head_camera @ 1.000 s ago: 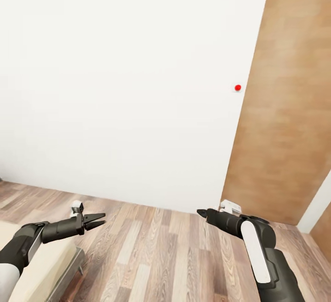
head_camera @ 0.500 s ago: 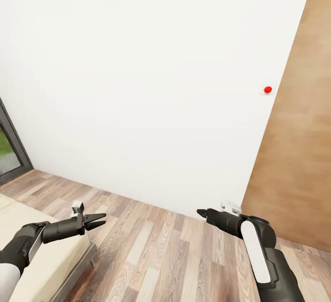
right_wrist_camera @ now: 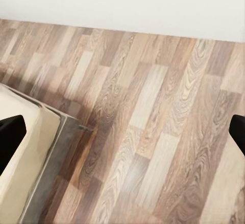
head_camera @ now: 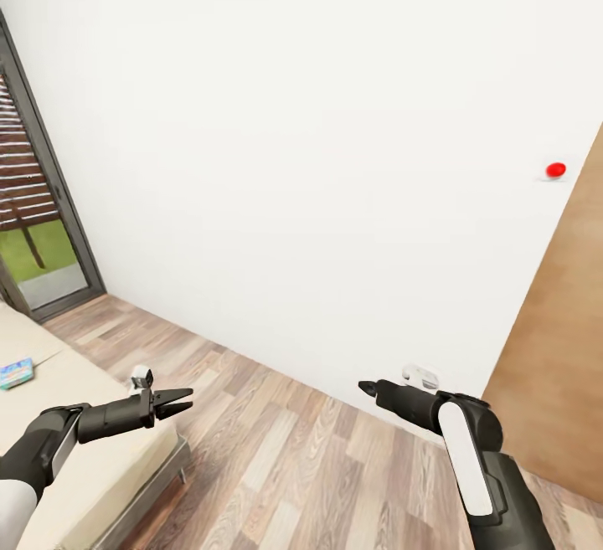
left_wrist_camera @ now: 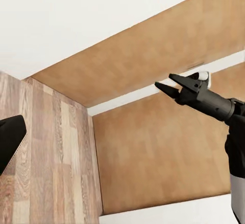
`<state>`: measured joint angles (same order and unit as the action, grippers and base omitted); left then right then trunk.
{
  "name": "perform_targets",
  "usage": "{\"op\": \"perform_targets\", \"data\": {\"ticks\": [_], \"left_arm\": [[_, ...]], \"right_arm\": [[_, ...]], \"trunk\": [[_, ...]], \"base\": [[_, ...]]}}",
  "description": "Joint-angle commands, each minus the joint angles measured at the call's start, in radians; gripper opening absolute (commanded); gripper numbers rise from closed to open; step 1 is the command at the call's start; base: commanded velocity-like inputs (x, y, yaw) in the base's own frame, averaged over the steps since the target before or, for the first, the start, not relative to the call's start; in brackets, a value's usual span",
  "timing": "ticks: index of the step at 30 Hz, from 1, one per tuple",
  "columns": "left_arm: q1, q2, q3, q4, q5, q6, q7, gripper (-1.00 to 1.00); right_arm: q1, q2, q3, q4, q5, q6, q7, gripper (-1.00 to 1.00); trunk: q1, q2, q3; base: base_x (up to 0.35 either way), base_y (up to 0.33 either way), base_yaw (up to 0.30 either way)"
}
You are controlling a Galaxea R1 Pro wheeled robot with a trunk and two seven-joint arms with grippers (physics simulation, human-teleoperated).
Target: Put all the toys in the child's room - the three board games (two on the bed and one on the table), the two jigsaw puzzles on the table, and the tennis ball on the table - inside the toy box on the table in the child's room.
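The bed [head_camera: 92, 458], with its beige mattress, fills the lower left of the head view, and its corner [right_wrist_camera: 25, 147] lies below my left wrist. A thin blue board game [head_camera: 17, 372] lies flat on the mattress at the far left edge. My left gripper [head_camera: 182, 400] hangs open and empty above the bed's near corner, well to the right of the game. Over the wooden floor my right gripper [head_camera: 365, 386] is also open and empty; it shows from the side as well [left_wrist_camera: 164, 82]. The table, toy box, jigsaw puzzles and tennis ball are out of view.
A plain white wall [head_camera: 318, 156] stands ahead with a small red dot [head_camera: 555, 170] on it. A brown wooden panel [head_camera: 557, 382] is at the right, a dark-framed glass door [head_camera: 42, 232] at the left. Plank floor [head_camera: 276, 449] stretches between bed and wall.
The whole picture has slid to the right, so the camera has turned left. The glass door, more of the bed and the blue board game have come into view. Both arms keep their pose.
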<state>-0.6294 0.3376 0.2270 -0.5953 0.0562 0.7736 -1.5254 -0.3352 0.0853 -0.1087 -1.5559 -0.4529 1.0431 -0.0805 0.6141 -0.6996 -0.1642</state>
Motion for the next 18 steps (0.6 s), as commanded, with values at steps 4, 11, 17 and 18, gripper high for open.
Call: {"op": "perform_targets", "data": {"ticks": [4, 11, 17, 18], "left_arm": [[-0.001, 0.000, 0.001, 0.000, -0.001, 0.010, -0.005, 1.00], [-0.001, 0.000, 0.001, 0.000, -0.001, 0.010, -0.005, 1.00], [-0.001, 0.000, 0.001, 0.000, -0.001, 0.010, -0.005, 1.00], [-0.001, 0.000, 0.001, 0.000, -0.001, 0.010, -0.006, 1.00]], "right_arm": [[-0.001, 0.001, -0.002, -0.001, -0.010, 0.004, -0.008, 1.00], [-0.001, -0.002, 0.063, 0.000, -0.008, 0.004, -0.010, 1.00], [-0.001, -0.003, 0.079, 0.000, -0.008, 0.004, -0.011, 1.00], [-0.001, -0.003, 0.080, 0.000, -0.008, 0.004, -0.011, 1.00]], "trunk": [[0.001, -0.001, -0.002], [0.001, -0.001, -0.002], [0.001, -0.001, -0.002], [0.001, -0.001, -0.002]], "base": [[0.218, -0.226, 0.289], [0.220, -0.221, 0.290], [0.200, -0.180, 0.290], [0.193, -0.171, 0.290]]}}
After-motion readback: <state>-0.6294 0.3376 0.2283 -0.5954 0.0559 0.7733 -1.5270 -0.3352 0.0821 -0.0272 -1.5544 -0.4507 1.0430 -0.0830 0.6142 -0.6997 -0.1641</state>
